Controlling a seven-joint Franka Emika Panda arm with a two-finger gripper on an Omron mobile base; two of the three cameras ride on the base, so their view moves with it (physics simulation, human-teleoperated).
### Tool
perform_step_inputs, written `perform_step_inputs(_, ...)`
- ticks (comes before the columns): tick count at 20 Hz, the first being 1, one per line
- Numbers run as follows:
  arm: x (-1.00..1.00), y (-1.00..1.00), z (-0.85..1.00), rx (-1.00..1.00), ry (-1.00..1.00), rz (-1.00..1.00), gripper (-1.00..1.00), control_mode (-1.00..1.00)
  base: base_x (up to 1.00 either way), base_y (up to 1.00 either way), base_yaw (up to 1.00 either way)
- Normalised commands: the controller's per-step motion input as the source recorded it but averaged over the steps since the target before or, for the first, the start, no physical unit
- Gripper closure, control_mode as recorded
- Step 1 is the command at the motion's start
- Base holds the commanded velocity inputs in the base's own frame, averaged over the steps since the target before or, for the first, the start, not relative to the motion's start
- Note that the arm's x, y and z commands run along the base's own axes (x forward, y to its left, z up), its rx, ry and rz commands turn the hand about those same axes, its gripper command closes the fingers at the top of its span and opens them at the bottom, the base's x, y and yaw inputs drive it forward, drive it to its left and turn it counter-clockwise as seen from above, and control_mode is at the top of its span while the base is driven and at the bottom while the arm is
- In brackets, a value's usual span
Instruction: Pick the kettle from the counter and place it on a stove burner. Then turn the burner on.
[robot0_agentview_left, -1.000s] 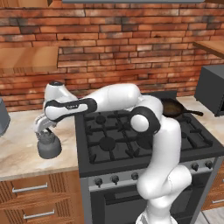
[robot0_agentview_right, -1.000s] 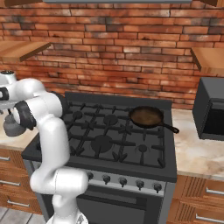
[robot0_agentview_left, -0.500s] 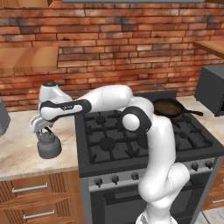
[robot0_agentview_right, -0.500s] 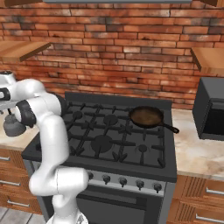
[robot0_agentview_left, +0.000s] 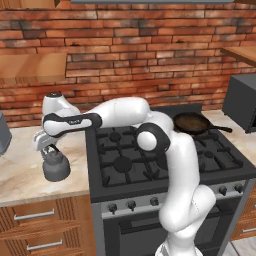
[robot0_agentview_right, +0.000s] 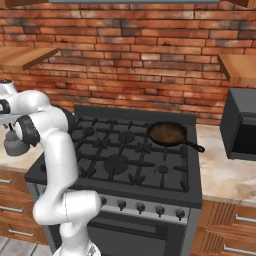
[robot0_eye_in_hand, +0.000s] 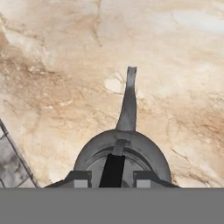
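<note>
The white arm is reaching left over the beige marbled table (robot0_agentview_left: 30, 170), its claw (robot0_eye_in_hand: 112, 178) sitting low over the grey kettle (robot0_agentview_left: 55, 167). The kettle is standing on the table just left of the black gas range (robot0_agentview_left: 160, 155). The claw's fingers (robot0_eye_in_hand: 78, 178) are sitting open on either side of the kettle's dark handle (robot0_eye_in_hand: 113, 168), not yet gripping it. A frying pan (robot0_agentview_left: 192, 123) is resting on a rear burner.

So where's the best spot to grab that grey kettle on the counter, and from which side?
Probably the thin dark arched handle, taken from straight above. The kettle sits upright on the counter, and its handle arches over the lid, a narrow bar that slim fingers can pinch. The squat round body looks too wide. The gripper already straddles that handle from above.
</note>
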Motion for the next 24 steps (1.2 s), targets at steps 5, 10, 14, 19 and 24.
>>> perform_step_inputs(5,-0.02,0.00,0.00,0.00,-0.04,0.00,1.00,-1.00,0.00,0.00,0.00)
perform_step_inputs(10,-0.15,-0.01,0.18,0.00,-0.20,0.00,1.00,-1.00,0.00,0.00,0.00)
perform_step_inputs(14,-0.41,-0.10,0.25,0.00,-0.25,0.00,1.00,-1.00,0.00,0.00,0.00)
perform_step_inputs(19,-0.60,-0.37,0.07,0.00,-0.14,0.00,1.00,-1.00,0.00,0.00,0.00)
perform_step_inputs(24,-0.75,-0.65,0.12,0.00,-0.08,-0.02,1.00,-1.00,0.00,0.00,0.00)
